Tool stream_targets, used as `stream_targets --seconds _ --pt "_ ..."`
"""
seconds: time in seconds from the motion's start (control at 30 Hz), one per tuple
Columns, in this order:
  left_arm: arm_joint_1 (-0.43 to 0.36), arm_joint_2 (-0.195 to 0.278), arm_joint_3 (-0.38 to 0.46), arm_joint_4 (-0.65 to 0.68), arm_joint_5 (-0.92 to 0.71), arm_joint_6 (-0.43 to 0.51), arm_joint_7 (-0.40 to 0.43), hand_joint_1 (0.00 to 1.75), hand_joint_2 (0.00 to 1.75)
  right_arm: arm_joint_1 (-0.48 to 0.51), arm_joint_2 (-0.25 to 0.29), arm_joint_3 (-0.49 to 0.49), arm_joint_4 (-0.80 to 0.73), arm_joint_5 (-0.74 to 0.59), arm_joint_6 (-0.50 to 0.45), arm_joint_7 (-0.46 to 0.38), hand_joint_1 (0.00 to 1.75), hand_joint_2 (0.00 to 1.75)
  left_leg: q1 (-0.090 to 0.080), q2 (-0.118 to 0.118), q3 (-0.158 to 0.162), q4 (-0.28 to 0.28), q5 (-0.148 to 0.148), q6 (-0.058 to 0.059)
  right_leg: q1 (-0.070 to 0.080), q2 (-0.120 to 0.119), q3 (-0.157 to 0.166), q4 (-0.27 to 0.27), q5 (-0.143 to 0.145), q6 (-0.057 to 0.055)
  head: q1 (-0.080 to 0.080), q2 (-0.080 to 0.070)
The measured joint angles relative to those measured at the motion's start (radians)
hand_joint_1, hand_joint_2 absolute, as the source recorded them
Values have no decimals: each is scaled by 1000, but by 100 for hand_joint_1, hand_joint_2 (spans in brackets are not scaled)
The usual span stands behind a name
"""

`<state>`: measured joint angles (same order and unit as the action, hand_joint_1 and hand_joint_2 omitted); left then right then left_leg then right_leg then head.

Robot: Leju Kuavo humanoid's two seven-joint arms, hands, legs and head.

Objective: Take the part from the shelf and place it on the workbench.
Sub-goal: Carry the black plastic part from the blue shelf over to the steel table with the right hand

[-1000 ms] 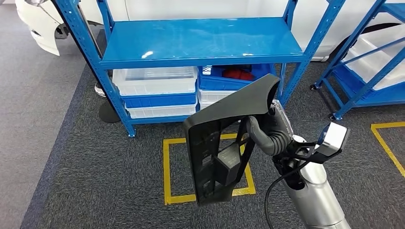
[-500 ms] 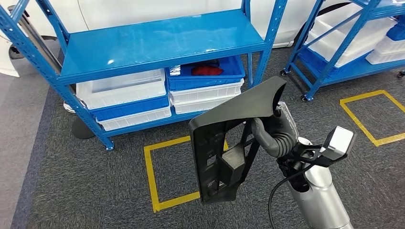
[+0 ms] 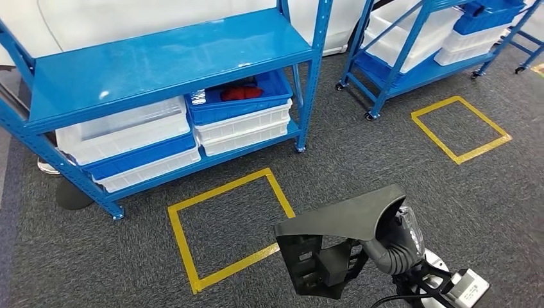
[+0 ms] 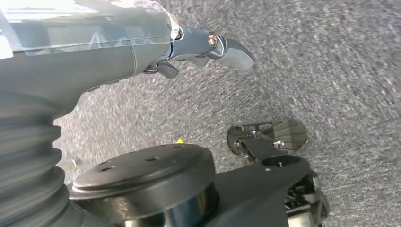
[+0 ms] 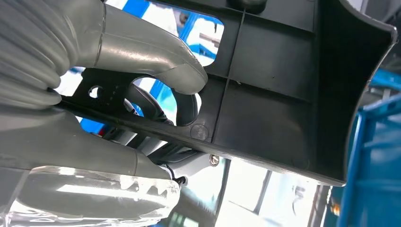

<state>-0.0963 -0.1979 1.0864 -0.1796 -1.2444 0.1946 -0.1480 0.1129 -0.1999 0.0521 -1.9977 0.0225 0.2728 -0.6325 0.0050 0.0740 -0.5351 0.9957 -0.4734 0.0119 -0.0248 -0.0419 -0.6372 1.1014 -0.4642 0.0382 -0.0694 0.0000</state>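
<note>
Head view: right robot hand grips the black plastic part, held in the air low in the frame, over grey carpet, just past the near right corner of the yellow floor square. Part's flat top faces up, ribbed frame hangs below. Blue shelf stands behind the square w/ white and blue bins on its lower level; top level bare. 2nd blue shelf far right, another yellow square in front of it. Right wrist view: thumb hooks thru an opening in the part, fingers clamped underneath. Left wrist view: left robot hand over carpet, fingers prob. open, nearly straight, nothing in them; blurry, can't tell for sure.
</note>
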Motion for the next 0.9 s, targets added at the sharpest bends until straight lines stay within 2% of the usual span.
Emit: stream_targets --seconds 0.03,0.07,0.13,0.17,0.23,0.3,0.33,0.37,0.43,0.63,0.67,0.7,0.73,0.77,0.8,0.83,0.87,0.9 --pt "-1 1 0 0 0 0 0 0 175 4 0 -2 -4 0 0 0 175 175 -3 10 3 2 -5 -6 2 -13 27 -48 13 -6 0 0" --pt "-1 1 0 -1 0 0 1 0 175 7 0 -5 -8 1 0 0 175 175 -5 18 6 4 -9 -13 5 -20 39 -71 16 -14 0 0" --pt "-4 3 0 -1 0 0 1 0 175 15 0 -10 -14 2 0 0 175 175 -6 36 14 3 -13 -24 8 0 38 -74 15 -30 0 0" --pt "-5 3 0 -1 -1 1 1 0 175 19 0 -13 -17 2 -1 0 175 175 -4 33 16 6 -18 -30 7 10 38 -76 16 -36 0 0" --pt "-7 4 -2 -1 -9 6 -2 0 175 26 1 -16 -23 3 -3 0 175 175 1 -6 0 52 -55 -40 3 28 39 -81 21 -49 0 0" --pt "-6 7 -6 -1 -23 14 -8 0 175 38 6 -17 -30 15 -13 -2 175 175 4 -54 -55 179 -127 -45 4 47 37 -82 23 -58 0 0" --pt "-5 9 -10 -1 -29 19 -11 0 175 47 11 -18 -33 25 -21 -4 175 175 4 -62 -86 248 -155 -46 6 57 37 -82 23 -60 0 0" --pt "-4 11 -13 -1 -33 24 -14 0 175 56 18 -18 -36 39 -30 -5 175 175 4 -65 -108 294 -167 -46 8 69 36 -81 24 -62 0 0" --pt "-4 14 -17 -1 -37 28 -17 0 175 65 28 -18 -38 57 -41 -7 175 175 4 -65 -122 322 -163 -45 10 85 36 -80 24 -62 0 0" --pt "-5 15 -18 -1 -39 30 -18 0 175 66 32 -18 -38 64 -44 -6 175 175 4 -66 -116 307 -149 -43 11 92 36 -80 24 -62 0 0" --pt "-6 16 -19 -1 -40 30 -18 0 175 66 35 -18 -38 71 -47 -5 175 175 4 -67 -104 280 -132 -41 11 98 36 -79 24 -62 0 0" --pt "-7 16 -20 -2 -41 31 -18 0 175 66 40 -18 -38 80 -52 -3 175 175 4 -74 -81 229 -101 -37 11 108 37 -79 24 -62 0 0" --pt "-9 18 -22 -2 -41 33 -17 0 175 67 48 -18 -38 93 -60 0 175 175 4 -92 -53 164 -67 -32 12 119 38 -78 24 -62 0 0" --pt "-10 21 -24 -3 -42 34 -14 0 175 71 61 -18 -38 110 -73 0 175 175 3 -114 -23 93 -37 -25 11 138 36 -77 26 -56 0 0" --pt "-11 24 -27 -4 -44 35 -1 0 175 79 77 -18 -37 125 -85 -8 175 175 4 -122 2 35 -15 -15 9 148 31 -76 28 -46 0 0" --pt "-10 27 -29 -5 -47 35 13 0 175 85 91 -18 -35 137 -94 -18 175 175 5 -123 15 2 -6 -7 9 143 21 -64 21 -36 0 0" --pt "-9 28 -32 -6 -50 35 27 0 175 91 104 -18 -34 146 -102 -28 175 175 6 -108 21 -15 -3 0 8 128 1 -33 3 -24 0 0" --pt "-6 29 -34 -6 -52 35 39 0 175 93 112 -17 -32 151 -105 -35 175 175 6 -87 25 -24 3 5 9 101 -22 15 -24 -18 0 0"
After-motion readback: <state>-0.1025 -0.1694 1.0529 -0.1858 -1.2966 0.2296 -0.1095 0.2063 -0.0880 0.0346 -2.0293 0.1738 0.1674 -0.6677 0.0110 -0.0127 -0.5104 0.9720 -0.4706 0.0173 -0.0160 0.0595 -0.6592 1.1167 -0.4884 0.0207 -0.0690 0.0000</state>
